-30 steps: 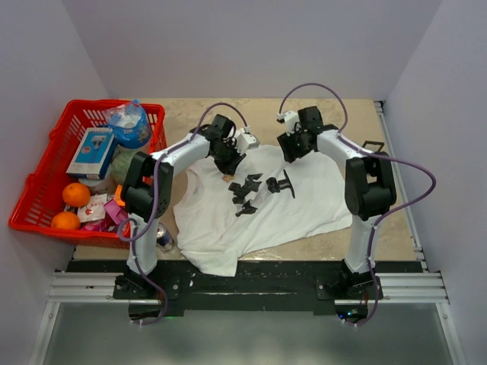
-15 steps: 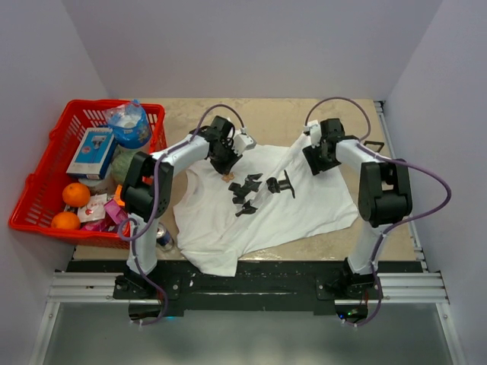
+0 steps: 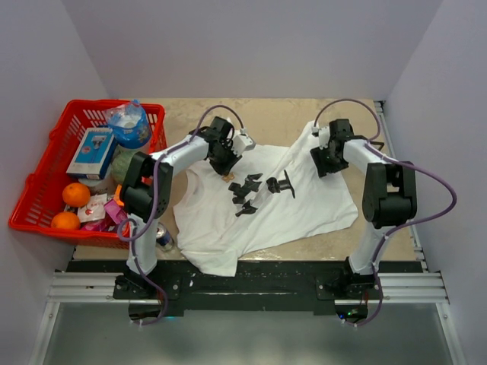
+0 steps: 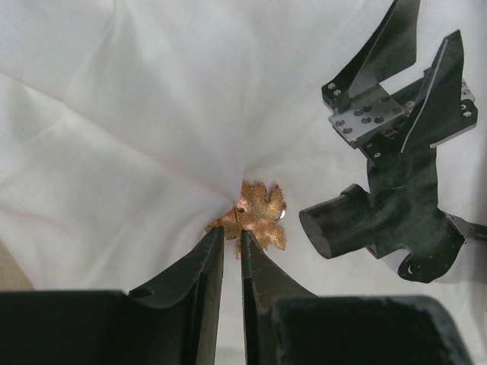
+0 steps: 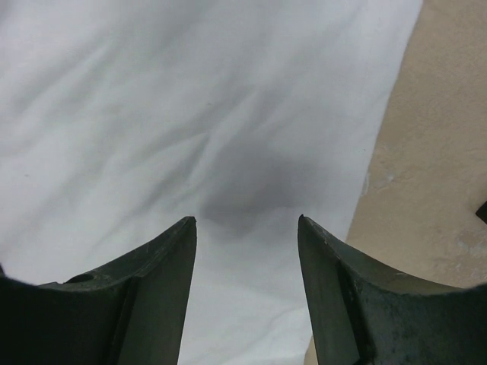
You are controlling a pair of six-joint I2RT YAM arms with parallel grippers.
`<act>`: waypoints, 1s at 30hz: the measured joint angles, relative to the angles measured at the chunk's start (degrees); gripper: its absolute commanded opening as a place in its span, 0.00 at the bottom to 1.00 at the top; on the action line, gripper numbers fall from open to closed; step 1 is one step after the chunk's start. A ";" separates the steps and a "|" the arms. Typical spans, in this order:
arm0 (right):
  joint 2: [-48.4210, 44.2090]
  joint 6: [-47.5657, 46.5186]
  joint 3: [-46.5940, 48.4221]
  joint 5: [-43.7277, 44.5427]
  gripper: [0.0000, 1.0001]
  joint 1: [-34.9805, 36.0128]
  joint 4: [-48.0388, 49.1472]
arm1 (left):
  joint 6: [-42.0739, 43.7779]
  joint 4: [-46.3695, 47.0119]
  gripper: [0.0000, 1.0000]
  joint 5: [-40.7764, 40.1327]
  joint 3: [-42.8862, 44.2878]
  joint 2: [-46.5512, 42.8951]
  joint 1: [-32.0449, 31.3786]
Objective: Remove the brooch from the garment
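The garment (image 3: 297,205), a white T-shirt with a black print (image 3: 247,194), lies spread on the tan table. The brooch (image 3: 227,177) is a tiny tan-orange leaf-shaped piece on the cloth left of the print. In the left wrist view the brooch (image 4: 255,213) sits at a pucker in the cloth (image 4: 152,91). My left gripper (image 4: 228,232) has its jaws nearly together on the brooch's lower left edge, and it also shows in the top view (image 3: 224,166). My right gripper (image 5: 247,220) is open and empty just above the shirt's right edge (image 5: 152,91), at the shirt's upper right corner in the top view (image 3: 323,161).
A red basket (image 3: 34,175) at the left holds oranges (image 3: 76,195), a water bottle (image 3: 129,122) and a blue box (image 3: 91,152). A can (image 3: 162,237) stands by the left arm's base. A small black object (image 3: 373,144) lies at the table's right edge. Bare table (image 5: 434,152) lies right of the shirt.
My right gripper has moved to the right, and the shirt's upper right corner has spread rightward with it. My left gripper has stayed at the brooch.
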 measured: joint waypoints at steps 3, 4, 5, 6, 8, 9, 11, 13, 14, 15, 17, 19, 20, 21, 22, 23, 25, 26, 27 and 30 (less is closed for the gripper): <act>0.00 0.24 1.77 -1.20 0.60 1.27 -0.55 | 0.00 -0.07 0.19 0.79 -0.28 -0.13 -0.02; 0.00 0.28 2.49 -1.49 0.60 1.66 -0.61 | 0.02 -0.09 0.19 0.96 -0.28 -0.13 -0.04; 0.00 0.33 3.21 -1.92 0.60 2.05 -0.66 | 0.04 -0.15 0.19 1.14 -0.28 -0.13 -0.09; 0.00 0.39 3.89 -2.32 0.60 2.40 -0.66 | 0.04 -0.13 0.19 1.22 -0.28 -0.13 -0.24; 0.00 0.48 4.92 -2.60 0.60 2.95 -0.63 | 0.04 -0.22 0.19 1.16 -0.28 -0.13 -0.37; 0.00 0.48 5.18 -2.67 0.60 3.10 -0.61 | 0.04 -0.22 0.19 1.09 -0.28 -0.13 -0.44; 0.00 0.55 5.33 -2.89 0.60 3.32 -0.66 | 0.02 -0.20 0.17 0.66 -0.31 -0.13 -0.59; 0.00 0.70 5.33 -3.04 0.60 3.37 -0.72 | 0.04 -0.20 0.15 0.11 -0.37 -0.13 -0.70; 0.00 0.72 5.33 -3.06 0.60 3.39 -0.70 | 0.04 -0.20 0.15 -0.11 -0.37 -0.13 -0.70; 0.00 0.74 5.35 -3.13 0.60 3.39 -0.70 | 0.07 -0.15 0.15 -0.28 -0.42 -0.13 -0.70; 0.00 0.79 5.46 -3.50 0.60 3.39 -0.74 | 0.07 -0.07 0.15 -0.63 -0.59 -0.13 -0.70; 0.00 0.87 5.73 -3.74 0.60 3.43 -0.85 | 0.09 0.00 0.15 -1.38 -0.79 -0.09 -0.74; 0.00 0.87 5.99 -3.87 0.60 3.45 -0.96 | 0.09 0.22 0.15 -1.95 -1.01 -0.09 -0.79; 0.00 0.87 6.14 -3.89 0.60 3.48 -0.98 | 0.11 0.26 0.15 -2.23 -1.16 -0.09 -0.81; 0.00 0.87 6.38 -3.91 0.60 3.48 -1.05 | 0.15 0.26 0.15 -2.51 -1.36 -0.09 -0.81; 0.00 0.90 6.67 -3.91 0.60 3.48 -1.11 | 0.17 0.24 0.14 -2.73 -1.49 -0.07 -0.81; 0.00 0.90 7.06 -3.93 0.60 3.50 -1.14 | 0.24 0.26 0.13 -2.84 -1.57 -0.04 -0.83; 0.00 0.90 7.21 -3.93 0.60 3.50 -1.14 | 0.24 0.28 0.11 -2.84 -1.57 -0.04 -0.90; 0.02 0.90 7.37 -3.96 0.60 3.50 -1.14 | 0.26 0.28 0.08 -2.84 -1.57 0.00 -0.98; 0.33 0.90 7.93 -3.96 0.60 3.54 -1.20 | 0.50 0.24 0.00 -2.80 -1.57 0.13 -1.38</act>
